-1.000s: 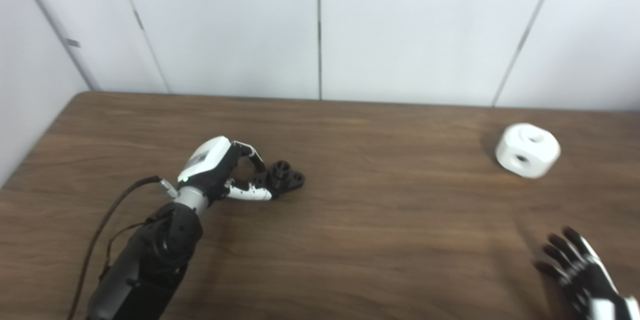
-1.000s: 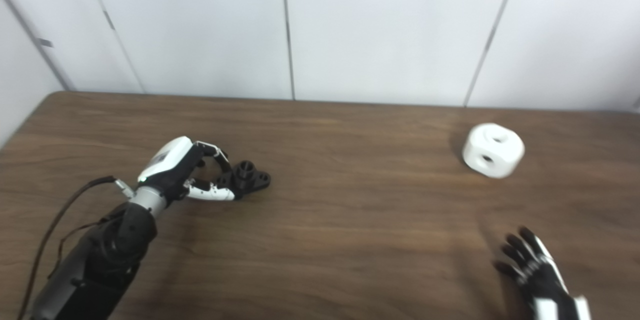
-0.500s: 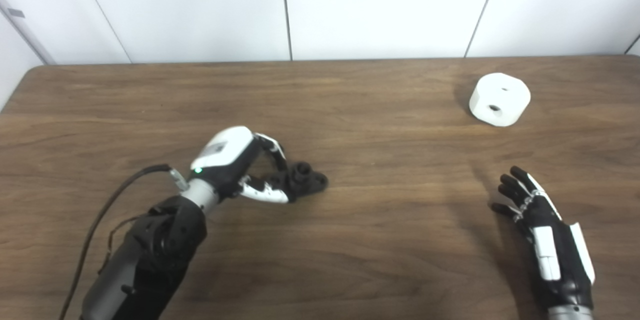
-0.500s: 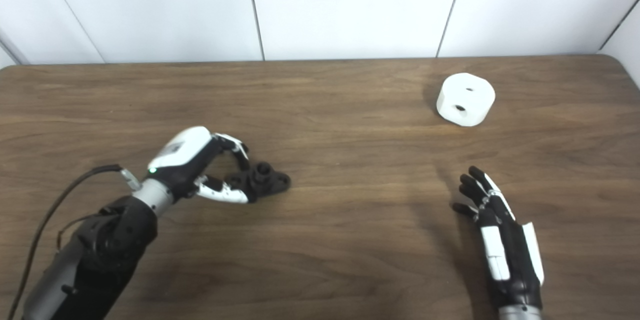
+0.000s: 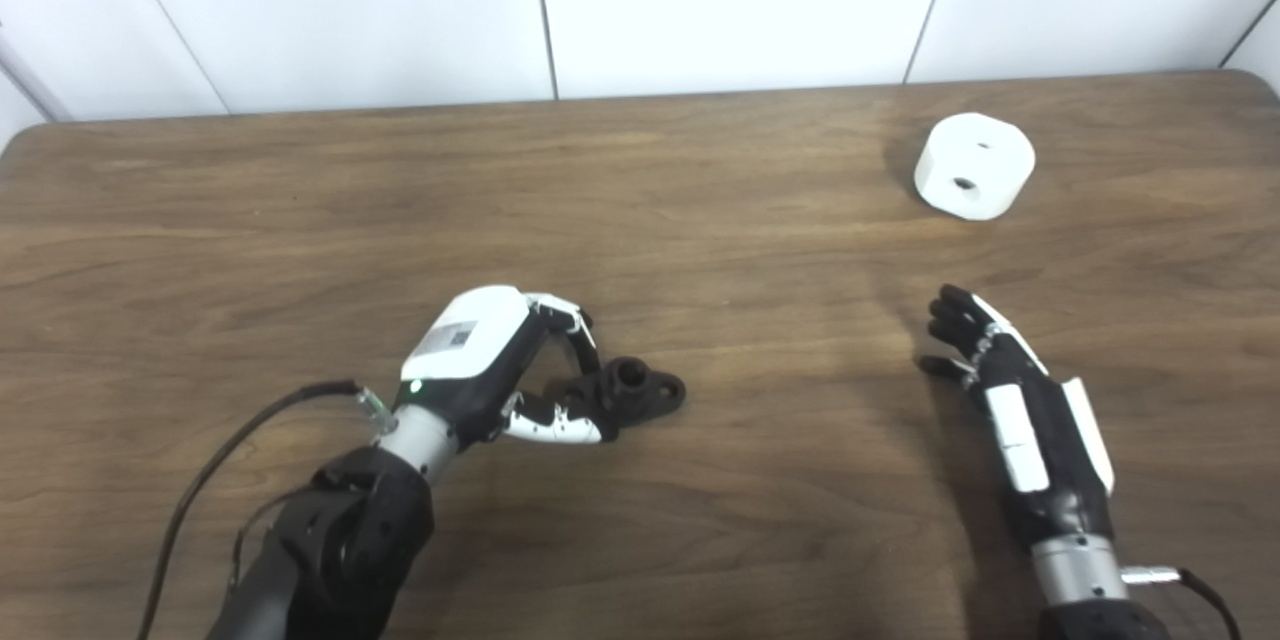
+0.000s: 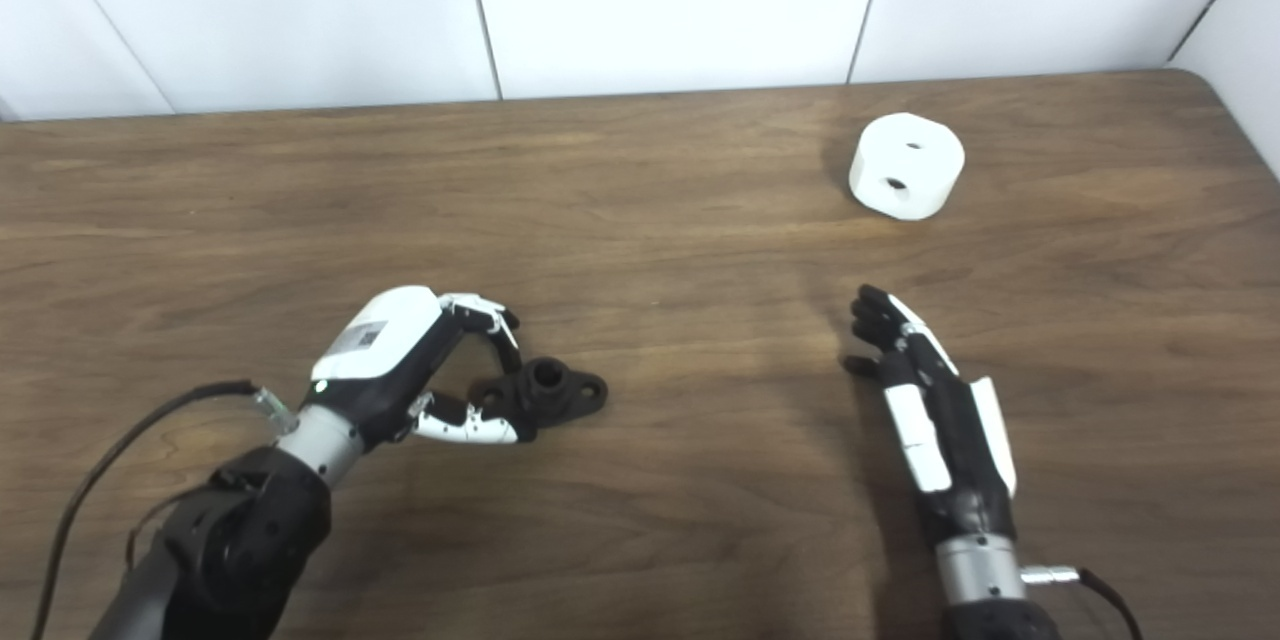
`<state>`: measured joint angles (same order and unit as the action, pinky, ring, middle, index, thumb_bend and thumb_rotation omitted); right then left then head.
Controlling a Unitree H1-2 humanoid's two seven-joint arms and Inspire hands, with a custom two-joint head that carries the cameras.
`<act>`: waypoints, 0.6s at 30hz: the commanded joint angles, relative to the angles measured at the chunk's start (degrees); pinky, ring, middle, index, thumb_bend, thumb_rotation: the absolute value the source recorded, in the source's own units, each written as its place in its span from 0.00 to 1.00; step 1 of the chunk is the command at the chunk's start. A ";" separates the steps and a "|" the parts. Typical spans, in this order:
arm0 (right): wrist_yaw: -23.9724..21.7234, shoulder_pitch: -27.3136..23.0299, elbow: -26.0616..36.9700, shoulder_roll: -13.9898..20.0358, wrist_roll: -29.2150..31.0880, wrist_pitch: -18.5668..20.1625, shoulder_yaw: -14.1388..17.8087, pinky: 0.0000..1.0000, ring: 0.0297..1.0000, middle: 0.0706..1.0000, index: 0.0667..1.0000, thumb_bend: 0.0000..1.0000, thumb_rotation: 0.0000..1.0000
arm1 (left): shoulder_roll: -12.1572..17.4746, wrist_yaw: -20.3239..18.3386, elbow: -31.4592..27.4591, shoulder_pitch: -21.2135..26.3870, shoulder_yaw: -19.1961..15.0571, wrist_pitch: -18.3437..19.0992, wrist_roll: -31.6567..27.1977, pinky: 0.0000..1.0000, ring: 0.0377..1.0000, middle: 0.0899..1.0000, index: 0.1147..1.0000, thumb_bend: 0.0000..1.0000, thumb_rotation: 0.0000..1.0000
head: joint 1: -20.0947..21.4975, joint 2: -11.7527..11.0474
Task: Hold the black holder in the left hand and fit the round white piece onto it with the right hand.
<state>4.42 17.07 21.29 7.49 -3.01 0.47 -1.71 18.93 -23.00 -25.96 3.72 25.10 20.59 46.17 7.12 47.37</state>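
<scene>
Left hand [image 5: 480, 360] had its fingers [image 5: 578, 335] curled over and the thumb under, closed on the near end of the black holder [image 5: 635, 392]. The holder still sat flat on the table [image 5: 700, 250], so it was gripped, not lifted. Its far end, with a hole, stuck out past the fingertips, away from the wrist. A black cable [image 5: 250, 425] trailed from the left wrist back toward the bottom edge.

Right hand [image 6: 925, 400] was on edge, palm facing left, fingers stretched and a little apart, holding nothing. Cannot tell whether it touched the table or hung just above. It was well to the right of the holder.

The round white piece [image 6: 906, 166] stood on the table, well beyond the right hand's fingertips toward the wall [image 6: 650, 0], well apart from the holder, untouched. One hole showed on its top and one on its side.

View differences: the right eye view showed the table's rounded far right corner whole, while the left eye view cut it at the frame edge. The left eye view showed the far left corner, which was out of frame in the right eye view. The right wrist's metal plug showed in both.
</scene>
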 commanded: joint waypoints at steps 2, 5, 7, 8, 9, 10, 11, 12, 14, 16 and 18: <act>0.21 -2.23 2.69 -2.71 -0.18 -0.13 -0.05 0.76 0.87 0.85 0.86 0.57 0.96 | -0.23 -1.31 -0.88 -1.89 1.96 -2.11 1.78 0.82 0.85 0.76 0.42 0.52 0.05 | 0.27 0.18; 0.36 -2.44 3.47 -2.59 -0.07 0.82 0.16 0.76 0.87 0.86 0.87 0.56 0.95 | -0.52 0.24 -0.04 -3.67 2.53 -4.40 3.02 0.84 0.85 0.76 0.42 0.52 0.05 | 0.37 0.07; 0.38 -2.51 4.07 -2.45 0.17 1.32 0.43 0.78 0.87 0.86 0.87 0.53 0.94 | -0.67 1.39 0.60 -4.96 2.69 -5.95 3.63 0.85 0.84 0.75 0.42 0.52 0.05 | 0.58 0.12; 0.50 -2.55 4.44 -2.43 0.19 1.64 0.65 0.78 0.87 0.86 0.87 0.53 0.93 | -0.69 1.68 0.85 -5.54 2.84 -6.48 4.17 0.85 0.84 0.75 0.42 0.52 0.05 | 0.72 0.10; 0.60 -2.53 4.83 -2.37 0.22 2.04 0.92 0.78 0.87 0.87 0.87 0.53 0.92 | -0.73 1.74 1.01 -6.08 2.94 -6.86 4.71 0.85 0.84 0.75 0.42 0.52 0.05 | 1.12 0.07; 0.66 -2.53 5.12 -2.35 0.22 2.37 1.12 0.78 0.87 0.87 0.87 0.54 0.92 | -0.82 1.74 1.12 -6.46 2.90 -7.23 5.10 0.86 0.84 0.75 0.42 0.52 0.05 | 1.12 0.07; 0.83 -2.57 5.64 -2.21 0.04 3.08 1.53 0.78 0.87 0.87 0.87 0.54 0.91 | -0.93 1.85 1.38 -7.11 2.91 -7.61 5.45 0.86 0.84 0.75 0.42 0.52 0.05 | 1.49 0.03; 0.98 -2.65 6.06 -2.12 0.05 3.59 1.98 0.78 0.88 0.87 0.88 0.56 0.90 | -1.10 1.99 1.61 -7.70 2.87 -7.90 5.71 0.86 0.84 0.75 0.42 0.52 0.05 | 1.56 -0.04; 1.26 -2.79 6.76 -2.03 0.00 4.29 2.78 0.80 0.89 0.87 0.88 0.57 0.86 | -1.44 2.74 2.18 -8.62 2.83 -8.49 5.96 0.86 0.85 0.76 0.42 0.52 0.05 | 1.70 -0.20; 1.49 -2.91 7.22 -1.99 -0.12 4.60 3.60 0.82 0.91 0.90 0.93 0.59 0.79 | -1.74 3.93 2.95 -9.38 2.75 -9.24 5.97 0.86 0.84 0.75 0.42 0.52 0.05 | 1.78 -0.32; 1.71 -3.15 7.62 -1.82 -0.14 5.21 4.63 0.84 0.93 0.92 0.95 0.60 0.74 | -1.79 5.29 3.97 -9.96 2.75 -10.38 5.81 0.86 0.84 0.75 0.42 0.52 0.05 | 2.26 -0.71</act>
<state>5.21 15.90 26.25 7.46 -3.21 6.09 2.03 16.81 -15.79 -24.31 -3.86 26.54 11.22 52.13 9.31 46.59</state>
